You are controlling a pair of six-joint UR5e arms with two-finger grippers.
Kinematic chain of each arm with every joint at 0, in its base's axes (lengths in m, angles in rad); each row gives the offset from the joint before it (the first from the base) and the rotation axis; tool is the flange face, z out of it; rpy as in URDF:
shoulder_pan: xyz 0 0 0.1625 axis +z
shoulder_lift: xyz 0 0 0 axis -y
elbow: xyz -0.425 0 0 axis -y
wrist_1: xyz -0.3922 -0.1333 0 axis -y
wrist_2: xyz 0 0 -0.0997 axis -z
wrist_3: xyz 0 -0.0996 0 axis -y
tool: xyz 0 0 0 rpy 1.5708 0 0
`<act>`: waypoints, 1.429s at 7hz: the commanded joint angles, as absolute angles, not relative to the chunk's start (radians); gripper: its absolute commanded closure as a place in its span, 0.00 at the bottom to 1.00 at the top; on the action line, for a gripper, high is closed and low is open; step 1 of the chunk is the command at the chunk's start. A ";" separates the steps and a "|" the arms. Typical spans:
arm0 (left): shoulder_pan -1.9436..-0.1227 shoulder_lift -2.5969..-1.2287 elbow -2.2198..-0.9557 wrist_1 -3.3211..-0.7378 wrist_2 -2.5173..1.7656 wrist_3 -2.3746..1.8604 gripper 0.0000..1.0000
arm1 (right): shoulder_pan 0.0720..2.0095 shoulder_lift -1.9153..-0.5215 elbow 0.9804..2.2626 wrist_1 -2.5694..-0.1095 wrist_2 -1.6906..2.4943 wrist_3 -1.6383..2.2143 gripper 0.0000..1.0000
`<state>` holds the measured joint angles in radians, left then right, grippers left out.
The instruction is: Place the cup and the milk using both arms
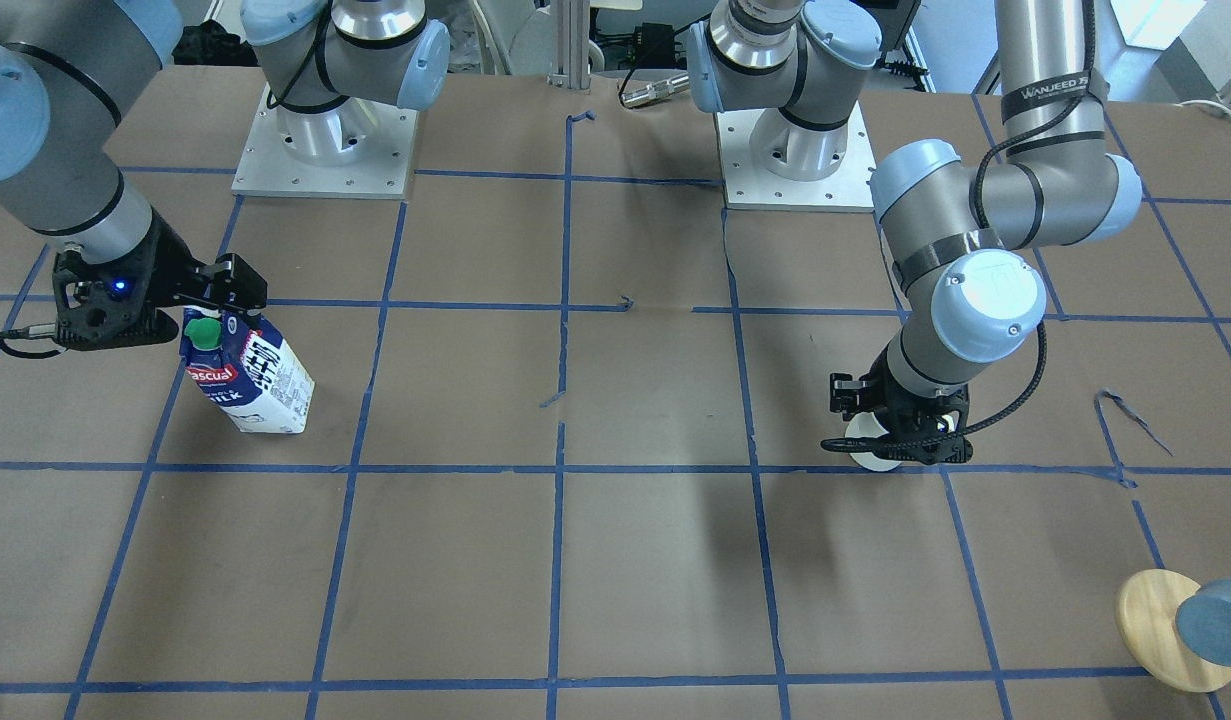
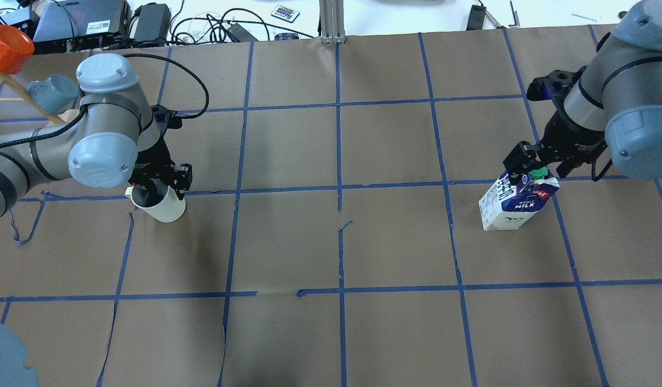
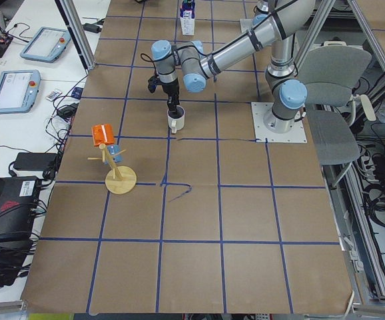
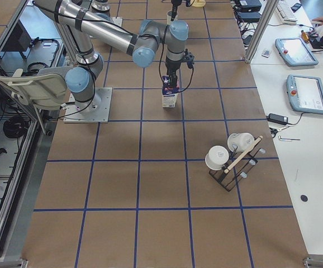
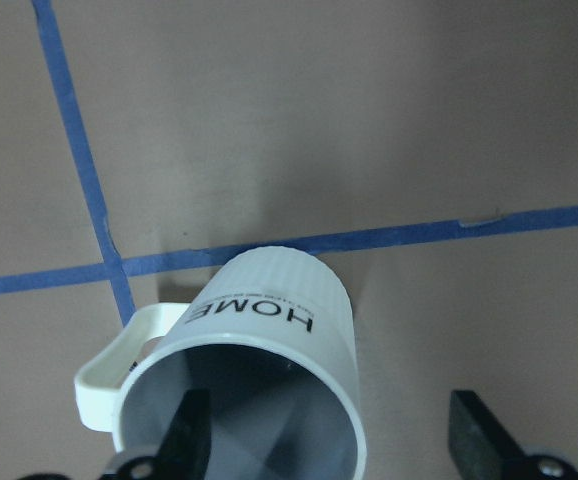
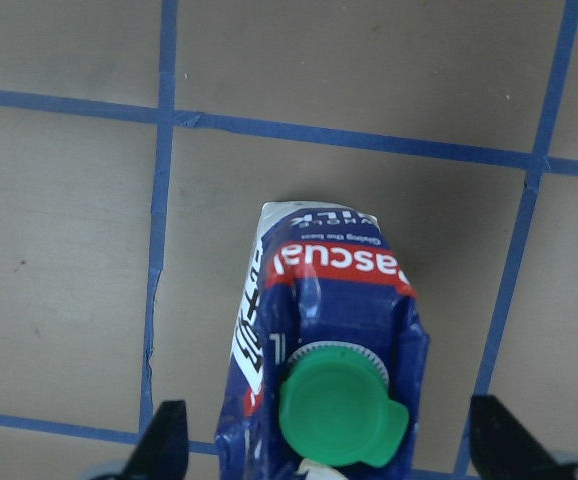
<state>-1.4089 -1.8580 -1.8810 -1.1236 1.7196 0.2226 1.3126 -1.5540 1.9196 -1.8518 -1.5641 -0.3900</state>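
Straddling the wall of the cup, the left jaws stand apart, one finger inside and the other clear outside; the cup rests upright on the tabletop at a tape crossing. A sideways move before rising would likely hook the rim and tip it. The right jaws, likewise apart, flank the top of the milk, touching neither side; the tall, narrow carton would probably topple if its green cap were brushed. Farther off, the mug stand could be struck by a wide swing of the left arm.
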 commanded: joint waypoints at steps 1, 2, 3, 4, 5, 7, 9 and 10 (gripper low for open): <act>-1.408 -1.862 -1.884 -1.121 1.720 0.207 1.00 | 1.312 -1.559 1.928 -1.820 -1.601 -0.397 0.19; -1.410 -1.861 -1.872 -1.115 1.717 0.203 1.00 | 1.312 -1.559 1.928 -1.789 -1.615 -0.399 0.38; -1.417 -1.864 -1.835 -1.114 1.710 0.190 1.00 | 1.312 -1.559 1.928 -1.789 -1.614 -0.397 0.52; -1.434 -1.865 -1.775 -1.130 1.668 0.078 1.00 | 1.312 -1.560 1.922 -1.789 -1.612 -0.399 0.60; -1.481 -1.881 -1.711 -1.169 1.631 -0.017 1.00 | 1.312 -1.566 1.904 -1.790 -1.609 -0.397 0.66; -1.650 -1.978 -1.585 -1.173 1.625 -0.282 1.00 | 1.315 -1.568 1.852 -1.766 -1.597 -0.394 0.67; -1.787 -2.096 -1.458 -1.169 1.552 -0.563 1.00 | 1.324 -1.563 1.766 -1.718 -1.519 -0.387 0.67; -1.851 -2.152 -1.398 -1.158 1.516 -0.710 1.00 | 1.325 -1.551 1.725 -1.712 -1.516 -0.384 0.67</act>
